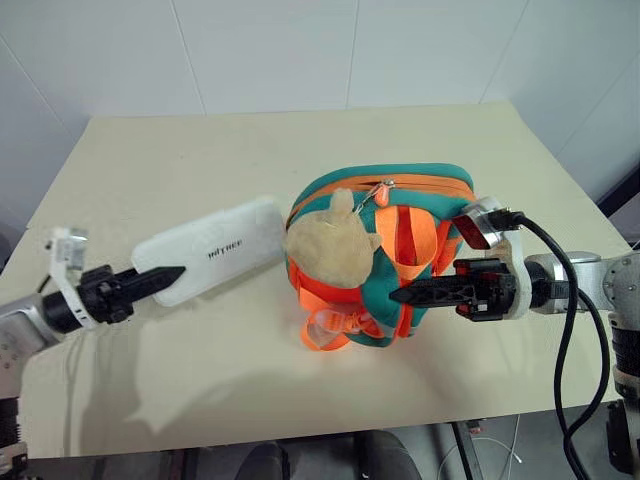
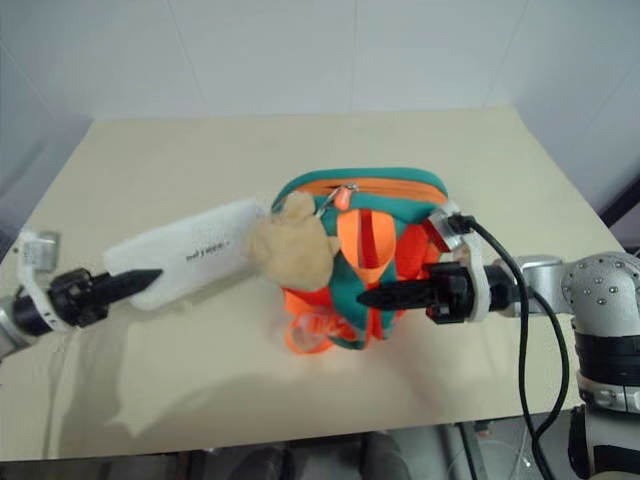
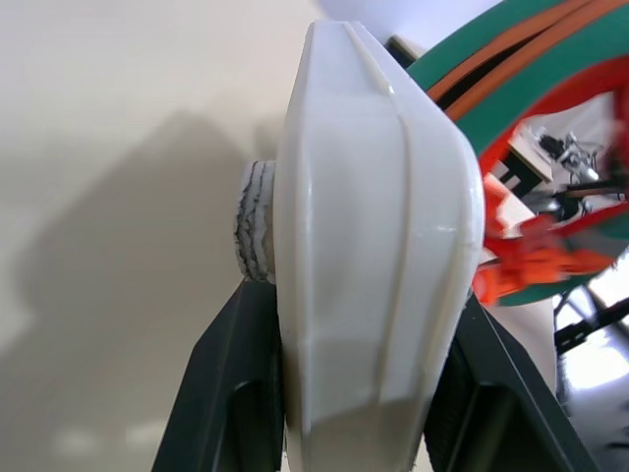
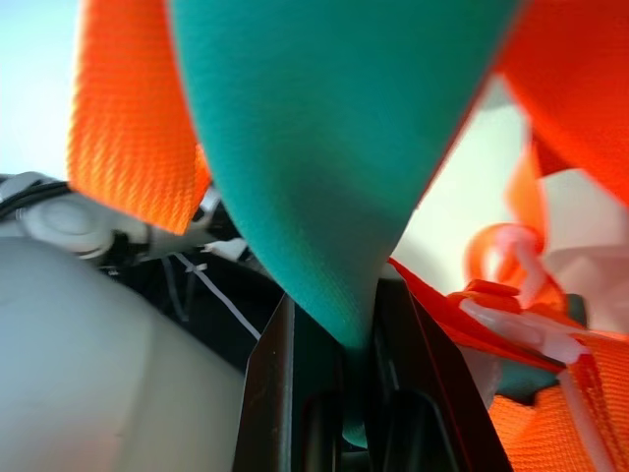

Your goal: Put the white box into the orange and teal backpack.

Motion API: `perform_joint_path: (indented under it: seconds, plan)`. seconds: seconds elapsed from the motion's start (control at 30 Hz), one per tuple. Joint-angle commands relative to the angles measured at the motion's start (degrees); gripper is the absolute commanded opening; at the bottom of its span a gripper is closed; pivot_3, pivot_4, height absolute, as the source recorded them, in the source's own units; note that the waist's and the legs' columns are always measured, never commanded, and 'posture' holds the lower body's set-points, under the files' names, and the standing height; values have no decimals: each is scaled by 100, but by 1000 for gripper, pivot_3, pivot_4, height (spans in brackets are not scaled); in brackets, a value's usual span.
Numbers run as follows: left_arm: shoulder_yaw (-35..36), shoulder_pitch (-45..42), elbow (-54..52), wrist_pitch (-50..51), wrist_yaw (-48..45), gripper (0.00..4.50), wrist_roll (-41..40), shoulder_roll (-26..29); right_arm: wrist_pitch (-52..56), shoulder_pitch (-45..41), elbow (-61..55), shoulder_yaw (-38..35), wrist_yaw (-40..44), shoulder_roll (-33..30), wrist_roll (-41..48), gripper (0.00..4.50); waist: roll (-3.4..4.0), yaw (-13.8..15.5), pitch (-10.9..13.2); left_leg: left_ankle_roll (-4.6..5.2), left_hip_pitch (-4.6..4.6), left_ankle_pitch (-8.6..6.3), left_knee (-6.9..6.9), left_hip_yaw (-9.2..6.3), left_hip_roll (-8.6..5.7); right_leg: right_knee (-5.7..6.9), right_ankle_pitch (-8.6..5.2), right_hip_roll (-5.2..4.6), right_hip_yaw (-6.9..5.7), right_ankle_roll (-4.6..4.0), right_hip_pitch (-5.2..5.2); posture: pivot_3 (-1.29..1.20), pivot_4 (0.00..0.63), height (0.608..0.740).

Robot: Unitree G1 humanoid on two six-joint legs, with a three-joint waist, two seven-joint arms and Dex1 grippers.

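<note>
From the left eye view, the orange and teal backpack (image 1: 385,255) stands near the middle of the beige counter (image 1: 200,150), its tan plush toy (image 1: 332,245) hanging on the side facing the robot. The white box (image 1: 215,248) is held off the counter just left of the backpack, its far end near the plush toy; the left pincer (image 1: 165,278) is clamped on its near end. The right pincer (image 1: 405,294) reaches in from the right, level, its tips at the backpack's teal and orange straps

The right eye view gives the same layout: box (image 2: 185,257) raised at the left, backpack (image 2: 375,250) at centre, right pincer (image 2: 375,296) against the straps

In the left wrist view the two black fingers (image 3: 231,393) press on either side of the white box (image 3: 373,246), seen end-on, with the backpack's teal and orange trim (image 3: 511,88) just beyond it

In the right wrist view the right pincer's fingers (image 4: 270,393) are shut on a fold of teal strap (image 4: 324,147), orange webbing (image 4: 133,108) beside it
</note>
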Motion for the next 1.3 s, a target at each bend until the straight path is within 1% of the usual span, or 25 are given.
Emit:
perform_joint_path:
  seconds: [0.03,0.27,0.43,0.63,0.77,0.93,1.03,1.13,1.3]
  plan:
    - [316,-128,-270,-221,-213,1302,-217,162,-348,132,85,205,568,-155,-598,441,0,4,0,1,0,0,2,0,1,0,0,1,-1,-1,2,0,150,740]
    - [394,-409,-551,-301,-498,1302,-391,426,-646,194,128,392,1047,-51,-1207,441,0,0,0,0,-1,-1,5,-1,3,-1,2,7,-1,-1,3,0,150,740]
    - [496,-788,-645,-155,-430,1302,-670,592,-744,79,242,455,1215,28,-1472,441,0,3,0,-4,-1,-3,6,0,8,-3,2,14,0,-2,3,0,150,740]
    - [689,-1303,-805,253,-162,1302,-1328,685,-808,-89,399,551,1373,124,-1739,441,0,-12,0,-5,-1,-4,7,0,12,-2,2,18,1,-3,3,0,150,740]
    - [898,-1397,-903,559,60,1302,-1788,762,-830,-222,511,625,1508,162,-1919,441,0,-14,0,-6,0,-4,7,1,16,-2,2,25,3,-3,2,0,150,740]
    - [1083,-1238,-1104,952,268,1302,-2311,843,-859,-393,649,743,1692,217,-2124,441,0,-13,0,-7,1,-4,9,0,19,-1,3,29,4,-5,3,0,150,740]
    - [972,-914,-1259,847,49,1302,-2046,951,-886,-485,724,824,1807,256,-2238,441,0,-16,0,-8,2,-5,9,2,20,-2,4,31,6,-7,3,0,150,740]
    - [686,-752,-1250,461,-247,1302,-1551,1091,-918,-571,798,876,1901,301,-2348,441,0,-12,0,-11,4,-6,9,5,24,-2,5,41,9,-13,2,0,150,740]
    - [23,-978,-1043,-510,-585,1302,-703,990,-968,-655,867,915,2002,353,-2464,441,0,-2,0,-17,7,-7,11,4,42,-2,9,71,18,-27,3,0,150,740]
